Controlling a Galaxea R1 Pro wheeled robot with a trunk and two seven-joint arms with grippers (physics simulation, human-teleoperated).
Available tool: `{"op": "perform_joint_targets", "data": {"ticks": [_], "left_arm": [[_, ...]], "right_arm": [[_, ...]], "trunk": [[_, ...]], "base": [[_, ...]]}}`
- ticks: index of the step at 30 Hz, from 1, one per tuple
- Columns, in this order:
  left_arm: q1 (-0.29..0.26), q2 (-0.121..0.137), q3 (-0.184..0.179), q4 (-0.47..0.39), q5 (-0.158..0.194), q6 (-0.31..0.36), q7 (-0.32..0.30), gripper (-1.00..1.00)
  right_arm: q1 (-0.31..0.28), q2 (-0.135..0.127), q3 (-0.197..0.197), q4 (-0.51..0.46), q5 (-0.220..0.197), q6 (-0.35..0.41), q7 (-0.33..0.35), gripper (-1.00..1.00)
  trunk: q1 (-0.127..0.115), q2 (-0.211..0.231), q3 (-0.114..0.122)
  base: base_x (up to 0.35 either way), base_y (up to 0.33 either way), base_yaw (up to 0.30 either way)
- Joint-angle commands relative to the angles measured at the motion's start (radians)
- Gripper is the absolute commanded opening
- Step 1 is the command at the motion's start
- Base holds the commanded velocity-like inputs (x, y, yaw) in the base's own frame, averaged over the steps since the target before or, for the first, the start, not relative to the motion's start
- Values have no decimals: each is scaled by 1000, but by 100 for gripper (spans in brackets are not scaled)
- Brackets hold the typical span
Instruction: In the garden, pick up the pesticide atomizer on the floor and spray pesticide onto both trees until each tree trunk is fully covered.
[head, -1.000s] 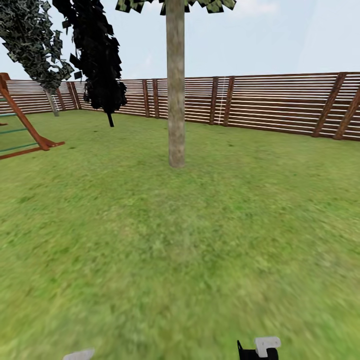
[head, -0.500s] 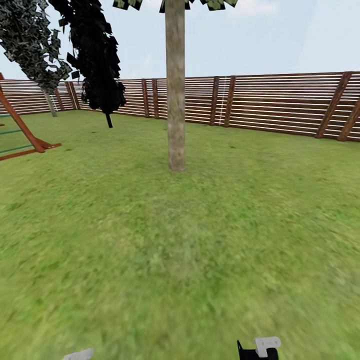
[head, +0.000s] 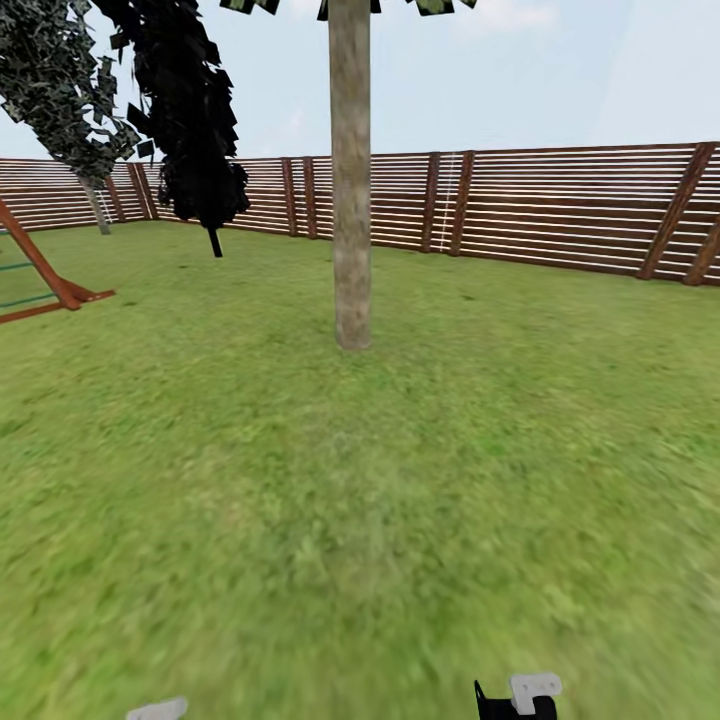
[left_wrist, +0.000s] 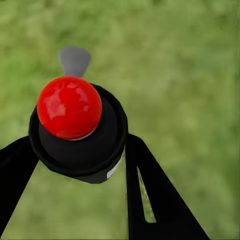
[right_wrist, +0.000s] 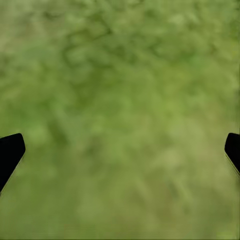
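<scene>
Atomizer (left_wrist: 77, 132) clamped between left gripper (left_wrist: 75, 165) fingers, red knob up, right gripper (right_wrist: 120, 150) spread wide over grass, tree trunk (head: 350, 200) dead ahead, no mist on it, so pickup done, spraying left.

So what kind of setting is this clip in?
A fenced back garden, by the look of it: a grass lawn ringed by a brown slatted wooden fence, trees including a grey-tan trunk, and a wooden play frame at one side.
</scene>
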Motion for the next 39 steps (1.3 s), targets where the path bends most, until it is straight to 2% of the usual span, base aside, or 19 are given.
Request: {"op": "perform_joint_targets", "data": {"ticks": [1, 39], "left_arm": [[0, 0, 0, 0, 0, 0, 0, -100], [0, 1, 0, 0, 0, 0, 0, -100]], "right_arm": [[0, 0, 0, 0, 0, 0, 0, 100], [0, 0, 0, 0, 0, 0, 0, 100]], "trunk": [[0, 0, 0], [0, 0, 0]], "base": [[339, 0, 0], [339, 0, 0]]}}
